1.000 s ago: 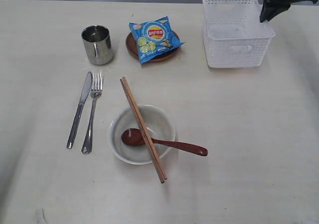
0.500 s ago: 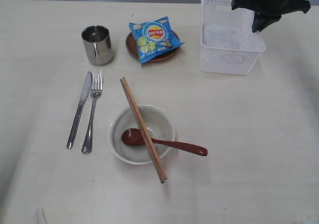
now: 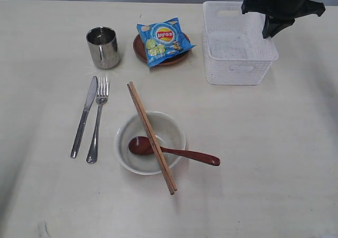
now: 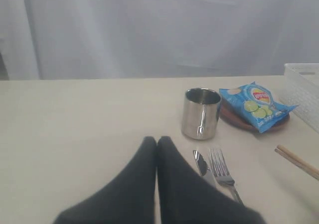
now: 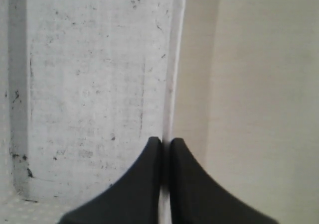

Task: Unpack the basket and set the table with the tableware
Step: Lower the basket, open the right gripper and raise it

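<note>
Your right gripper (image 3: 268, 33) has its fingers pinched on the right-hand wall of the basket (image 3: 235, 71), at the rim. The wrist view shows one pad inside and one outside, w/ only the thin lattice wall btw them. The basket sits at the far right of the table (image 3: 264, 158), just right of the plate (image 3: 138, 47) that carries the snack bag (image 3: 163, 41), and it's empty inside. Can't tell whether its base is flat on the tabletop or a bit raised.

Left gripper (image 4: 157, 143): fingers pressed together, nothing in them. It's well above the table just short of the knife (image 4: 200, 163) and fork (image 4: 222, 170), w/ the cup (image 4: 201, 113) beyond.

Judging by the layout, unpacking looks done. Knife, fork and cup are out, as is the bowl (image 3: 127, 161) w/ the spoon (image 3: 182, 154) in it and the chopsticks (image 3: 150, 135) laid across its rim. Prob. what's left is parking the basket.

Risks from here, imo:
- A one-wall pinch is a weak hold. Lift or swing fast and the basket can pivot about the pads, or the wall can flex and slip out.
- Slide the basket toward the centre and the corner nearest the plate meets the bag. The bag looks light, so it prob. gets shoved off.
- The chopsticks only rest on the bowl rim, so any jolt to the table can roll them off.
- If the left arm goes forward and down to the table, it can clip the knife tip and skew the setting.
</note>
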Action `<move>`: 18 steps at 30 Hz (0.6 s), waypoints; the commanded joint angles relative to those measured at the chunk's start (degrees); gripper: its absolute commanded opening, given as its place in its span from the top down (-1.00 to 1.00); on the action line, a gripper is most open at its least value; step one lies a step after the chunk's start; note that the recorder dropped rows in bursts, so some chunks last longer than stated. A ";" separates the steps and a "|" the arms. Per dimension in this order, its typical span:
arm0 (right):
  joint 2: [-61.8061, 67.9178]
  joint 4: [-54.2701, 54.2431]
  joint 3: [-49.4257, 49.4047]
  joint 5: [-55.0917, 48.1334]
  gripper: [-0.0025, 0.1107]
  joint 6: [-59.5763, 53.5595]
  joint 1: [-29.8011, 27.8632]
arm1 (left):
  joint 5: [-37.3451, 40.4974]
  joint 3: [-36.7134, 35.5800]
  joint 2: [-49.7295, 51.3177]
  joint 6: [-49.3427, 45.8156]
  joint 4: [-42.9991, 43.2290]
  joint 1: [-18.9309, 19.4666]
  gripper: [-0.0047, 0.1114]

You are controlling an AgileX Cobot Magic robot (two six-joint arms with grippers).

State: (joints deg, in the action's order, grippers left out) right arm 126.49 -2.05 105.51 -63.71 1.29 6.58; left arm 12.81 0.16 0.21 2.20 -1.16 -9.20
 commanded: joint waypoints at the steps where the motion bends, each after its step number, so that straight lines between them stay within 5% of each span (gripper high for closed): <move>1: -0.02 -0.22 -0.66 -4.03 0.96 0.76 0.40 | -0.61 -0.16 -0.21 -0.02 -0.61 -0.06 0.92; 11: -0.78 0.67 -0.66 -2.41 0.95 0.99 1.02 | -0.61 -0.16 -0.21 -0.02 -0.61 -0.06 0.92; 18: -3.02 2.05 0.09 -2.61 0.19 1.01 0.91 | -0.61 -0.16 -0.21 -0.02 -0.61 -0.06 0.92</move>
State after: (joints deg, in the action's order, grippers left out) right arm 124.99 -1.17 104.94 -65.93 2.59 7.43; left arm 12.81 0.16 0.21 2.20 -1.16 -9.20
